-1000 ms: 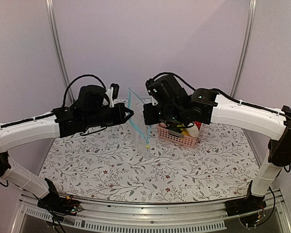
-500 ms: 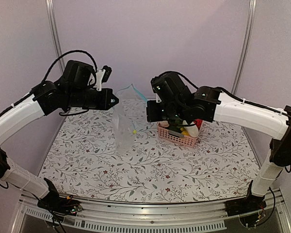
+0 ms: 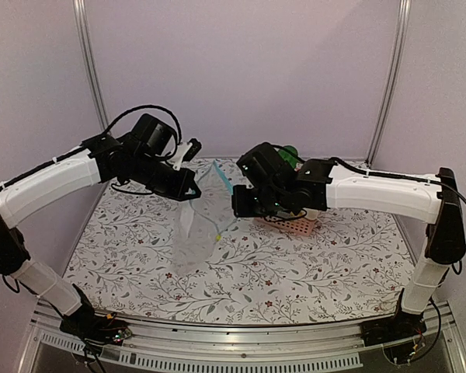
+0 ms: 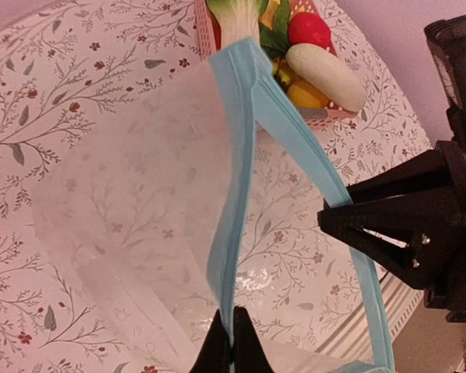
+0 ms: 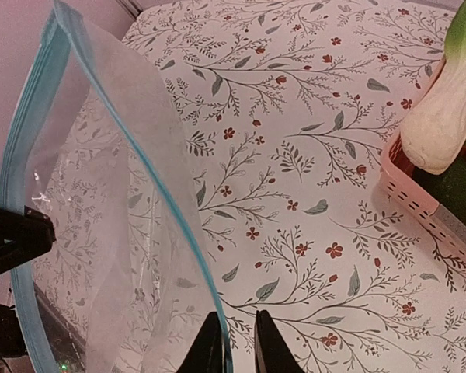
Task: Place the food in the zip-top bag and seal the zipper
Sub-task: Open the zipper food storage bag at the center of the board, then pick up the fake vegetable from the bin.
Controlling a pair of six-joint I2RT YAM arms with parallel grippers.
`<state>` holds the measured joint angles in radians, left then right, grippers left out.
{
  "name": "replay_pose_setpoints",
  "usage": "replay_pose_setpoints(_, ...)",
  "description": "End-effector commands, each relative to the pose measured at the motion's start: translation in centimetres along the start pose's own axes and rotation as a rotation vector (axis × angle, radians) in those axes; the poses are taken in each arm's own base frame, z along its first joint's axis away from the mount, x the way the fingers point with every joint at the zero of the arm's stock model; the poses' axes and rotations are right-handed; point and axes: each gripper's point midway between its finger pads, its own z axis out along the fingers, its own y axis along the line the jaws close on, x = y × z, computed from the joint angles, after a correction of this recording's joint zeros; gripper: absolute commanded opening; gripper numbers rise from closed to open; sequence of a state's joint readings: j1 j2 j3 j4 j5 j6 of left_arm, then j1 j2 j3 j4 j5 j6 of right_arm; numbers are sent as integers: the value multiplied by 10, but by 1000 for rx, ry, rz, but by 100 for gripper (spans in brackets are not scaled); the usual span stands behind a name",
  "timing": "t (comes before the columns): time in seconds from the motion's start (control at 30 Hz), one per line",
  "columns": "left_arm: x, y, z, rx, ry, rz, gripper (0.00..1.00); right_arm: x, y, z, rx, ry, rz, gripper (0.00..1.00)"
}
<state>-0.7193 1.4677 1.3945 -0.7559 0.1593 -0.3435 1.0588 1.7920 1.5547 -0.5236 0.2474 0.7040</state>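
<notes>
Two robot arms are holding a clear zip-top bag (image 3: pixel 196 225) upright above the flowered table (image 3: pixel 295 272), just to the left-arm side of a pink basket (image 3: pixel 299 226), as seen from overhead. The bag's lower end is hanging above the tablecloth, and its mouth is gaping open toward the basket.

The left gripper (image 4: pixel 231 338) is pinching the light-blue zipper (image 4: pixel 237 155) on the lip farther from the basket, its fingers pressed tight together on the strip. The right gripper (image 5: pixel 239 342) is reaching across from the basket side. Its fingers are standing slightly apart, with patterned cloth showing through the gap. The nearer lip of the zipper is running down against the inner face of one finger. Whether that finger is gripping the strip cannot be told.

The food is lying in the basket, apart from the bag. The bok choy (image 4: pixel 237 23) is resting with its white stem over the basket rim on the side facing the bag. A red fruit (image 4: pixel 309 29) and a pale fruit (image 4: pixel 326 74) are sitting beside it inside the basket, the pale one touching a small yellow piece (image 4: pixel 307 93). In the overhead view the right arm is covering most of the basket, and green leaves are showing above the arm.
</notes>
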Motion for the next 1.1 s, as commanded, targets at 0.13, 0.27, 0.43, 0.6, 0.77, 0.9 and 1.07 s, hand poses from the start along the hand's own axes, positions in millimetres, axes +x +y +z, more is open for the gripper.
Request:
replay_pose_setpoints(0.13,-1,-8,25,81,8,-24,0,-8,-8,-23,-21,-36,20,47)
replay_pose_setpoints(0.27,-5,-9,26,91,0,-17,0,-25,-12,-51,-31,-114,17,66)
replay_pose_setpoints(0.43,-5,-7,27,86,3,-1,0,-45,-18,-82,-17,-190,10,77)
replay_pose_setpoints(0.6,-8,-2,30,97,21,30,0,-66,-42,-100,14,-246,33,93)
replay_pose_setpoints(0.77,-12,-3,32,144,24,67,0,-81,-91,-83,75,-222,123,95)
replay_pose_setpoints(0.9,-12,0,30,156,4,71,0,-90,-120,-62,101,-204,193,93)
replay_pose_setpoints(1.07,-9,11,23,120,-21,71,0,-94,-142,-24,95,-168,272,92)
